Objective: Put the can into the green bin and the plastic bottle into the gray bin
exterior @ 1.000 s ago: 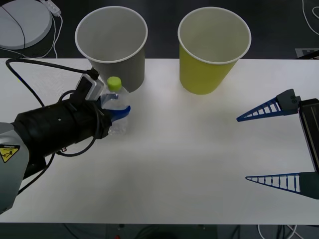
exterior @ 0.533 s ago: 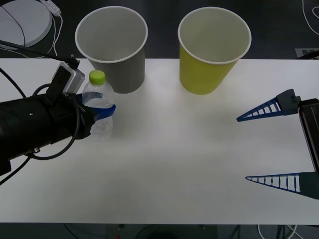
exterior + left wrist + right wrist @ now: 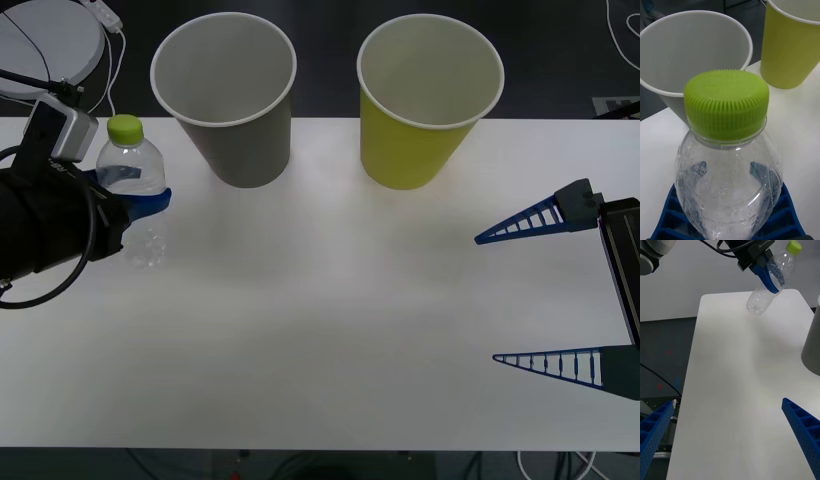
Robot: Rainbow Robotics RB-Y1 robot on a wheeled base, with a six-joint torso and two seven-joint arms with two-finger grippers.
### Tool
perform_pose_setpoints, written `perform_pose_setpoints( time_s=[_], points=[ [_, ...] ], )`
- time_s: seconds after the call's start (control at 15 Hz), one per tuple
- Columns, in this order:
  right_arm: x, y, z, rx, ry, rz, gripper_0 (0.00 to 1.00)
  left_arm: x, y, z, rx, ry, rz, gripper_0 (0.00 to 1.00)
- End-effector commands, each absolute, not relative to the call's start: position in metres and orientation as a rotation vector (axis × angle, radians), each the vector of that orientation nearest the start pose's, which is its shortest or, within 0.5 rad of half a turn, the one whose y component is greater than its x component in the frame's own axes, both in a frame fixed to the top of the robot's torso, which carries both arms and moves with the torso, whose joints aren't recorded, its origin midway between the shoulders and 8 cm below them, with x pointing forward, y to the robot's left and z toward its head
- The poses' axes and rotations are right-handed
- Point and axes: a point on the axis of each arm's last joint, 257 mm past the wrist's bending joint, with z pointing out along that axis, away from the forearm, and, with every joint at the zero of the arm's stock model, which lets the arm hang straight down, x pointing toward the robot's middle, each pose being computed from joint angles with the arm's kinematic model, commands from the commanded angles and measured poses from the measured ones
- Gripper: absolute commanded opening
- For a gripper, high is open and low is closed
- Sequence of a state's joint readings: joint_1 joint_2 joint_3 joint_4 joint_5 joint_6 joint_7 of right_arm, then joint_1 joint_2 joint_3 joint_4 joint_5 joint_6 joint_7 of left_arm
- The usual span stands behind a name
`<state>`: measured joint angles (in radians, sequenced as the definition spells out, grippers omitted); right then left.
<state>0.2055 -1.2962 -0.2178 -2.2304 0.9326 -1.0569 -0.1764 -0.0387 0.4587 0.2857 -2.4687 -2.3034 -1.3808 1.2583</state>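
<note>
A white table (image 3: 330, 330) runs across a dark-floored room, with cables and a pale round disc (image 3: 45, 40) on the floor at the far left. Nearest the robot, at about four o'clock on the tabletop, the right gripper (image 3: 545, 295) hangs idle, its blue fingers spread wide with nothing between them. At nine o'clock the left gripper (image 3: 135, 195) is clamped around the plastic bottle (image 3: 135, 185), which is lifted clear of the table and leaning, lime-green cap uppermost. Farther off, the gray bin (image 3: 225, 95) stands at eleven o'clock and the green bin (image 3: 425, 100) at one o'clock, well apart. To my eye the bottle needs raising above the gray bin's white rim, then centring over the mouth before letting go; skimming low risks tipping the bin over.
</note>
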Motion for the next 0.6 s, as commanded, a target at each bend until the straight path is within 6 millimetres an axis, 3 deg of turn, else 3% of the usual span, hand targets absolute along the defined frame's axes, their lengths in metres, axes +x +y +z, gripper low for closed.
perform_pose_setpoints(
  time_s=[0.07, 0.4, 0.6],
  points=[
    [0.282, -0.171, -0.079, -1.639, 1.368, 0.573, 1.00, 0.425, 0.232, -0.077, 0.619, 1.917, -0.083, 0.00],
    [0.282, -0.171, -0.079, -1.639, 1.368, 0.573, 1.00, 0.425, 0.258, -0.065, 0.605, 1.990, -0.005, 0.00],
    [0.282, -0.171, -0.079, -1.639, 1.368, 0.573, 1.00, 0.431, 0.267, -0.044, 0.584, 1.978, 0.015, 0.00]
  ],
)
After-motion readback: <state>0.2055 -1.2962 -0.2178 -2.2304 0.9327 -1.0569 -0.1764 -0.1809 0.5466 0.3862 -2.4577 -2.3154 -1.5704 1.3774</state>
